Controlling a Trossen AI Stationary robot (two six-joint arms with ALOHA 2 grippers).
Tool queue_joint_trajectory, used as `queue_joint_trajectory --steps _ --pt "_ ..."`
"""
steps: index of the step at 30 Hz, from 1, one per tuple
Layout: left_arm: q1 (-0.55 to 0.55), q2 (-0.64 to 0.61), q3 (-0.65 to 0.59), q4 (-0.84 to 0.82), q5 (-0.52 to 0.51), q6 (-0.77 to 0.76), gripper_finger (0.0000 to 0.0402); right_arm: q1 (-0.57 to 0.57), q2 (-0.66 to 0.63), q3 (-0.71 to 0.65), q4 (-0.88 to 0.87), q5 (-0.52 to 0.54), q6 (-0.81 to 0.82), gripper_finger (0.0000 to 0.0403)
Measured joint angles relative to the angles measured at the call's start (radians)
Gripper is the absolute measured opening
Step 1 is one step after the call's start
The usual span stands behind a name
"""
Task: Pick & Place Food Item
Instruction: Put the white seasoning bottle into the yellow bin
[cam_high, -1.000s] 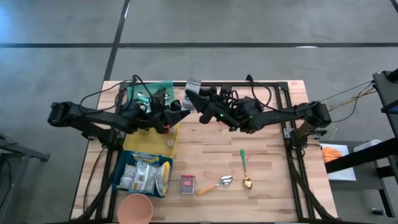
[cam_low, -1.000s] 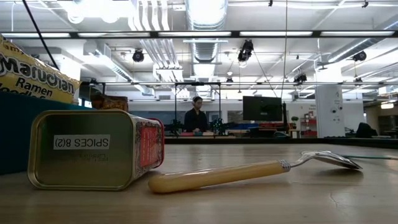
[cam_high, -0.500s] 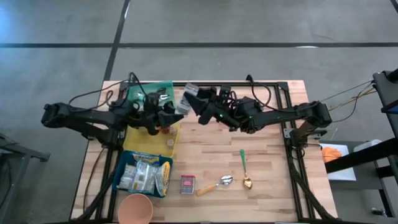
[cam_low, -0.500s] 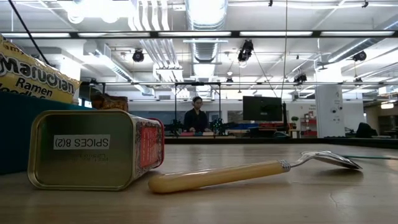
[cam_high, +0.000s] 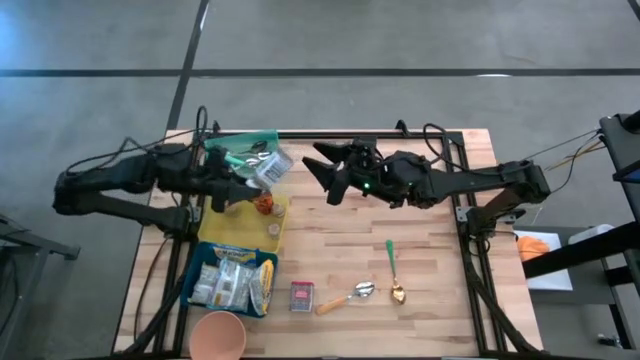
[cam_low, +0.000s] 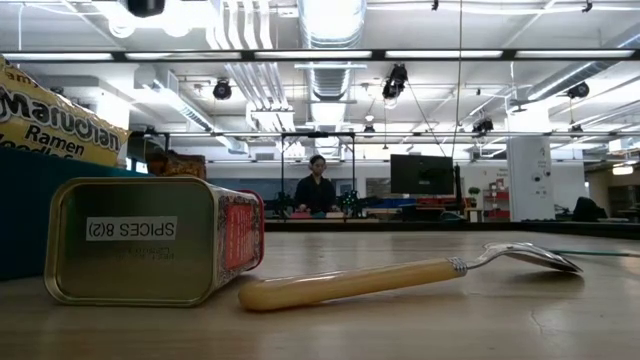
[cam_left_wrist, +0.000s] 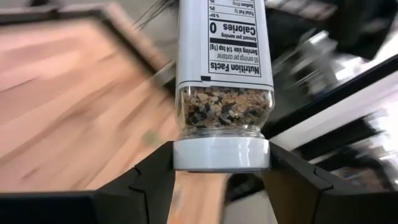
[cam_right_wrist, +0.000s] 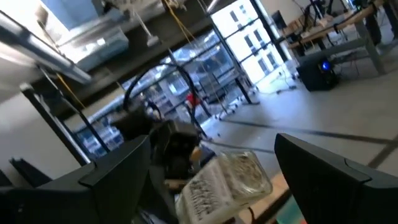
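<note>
spice jar (cam_high: 268, 167) is hanging above the table's (cam_high: 440, 250) far left, clamped at its white cap in the left gripper (cam_high: 250, 178); right gripper (cam_high: 322, 172) is hovering just beside it, fingers spread and holding nothing.

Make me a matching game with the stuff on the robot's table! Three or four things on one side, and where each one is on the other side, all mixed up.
Things:
1. spice jar
2. spice tin
3. green-handled spoon
4. pink cup

Places:
A. lying on the wood between the blue box and the yellow-handled spoon
B. at the table's near edge, below the blue box in the high view
C. held in the left gripper, off the table
D. on the wood under the right arm, gold bowl toward the near edge

Pairs: 1-C, 2-A, 3-D, 4-B
</note>
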Motion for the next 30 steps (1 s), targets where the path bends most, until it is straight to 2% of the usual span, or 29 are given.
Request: queue_joint_trajectory --steps 8,14,16,21,30 --pt "0.047 0.093 0.298 -0.681 0.057 0.032 0.0207 0.012 -0.021 0.000 -0.148 0.000 0.049 0.0340" --pt "0.057 0.226 0.441 -1.051 0.147 0.103 0.0207 0.024 -0.022 0.000 -0.192 -0.001 0.053 0.0340" --pt "0.057 0.268 0.462 -1.111 0.146 0.138 0.0207 0.024 -0.022 0.000 -0.198 -0.002 0.052 0.0340" --pt "0.057 0.338 0.460 -1.115 0.202 0.227 0.0207 0.033 -0.022 0.000 -0.220 -0.004 0.050 0.0340" --pt "0.061 0.441 0.362 -1.115 0.238 0.370 0.0207 0.058 -0.022 0.000 -0.263 -0.008 0.048 0.0340"
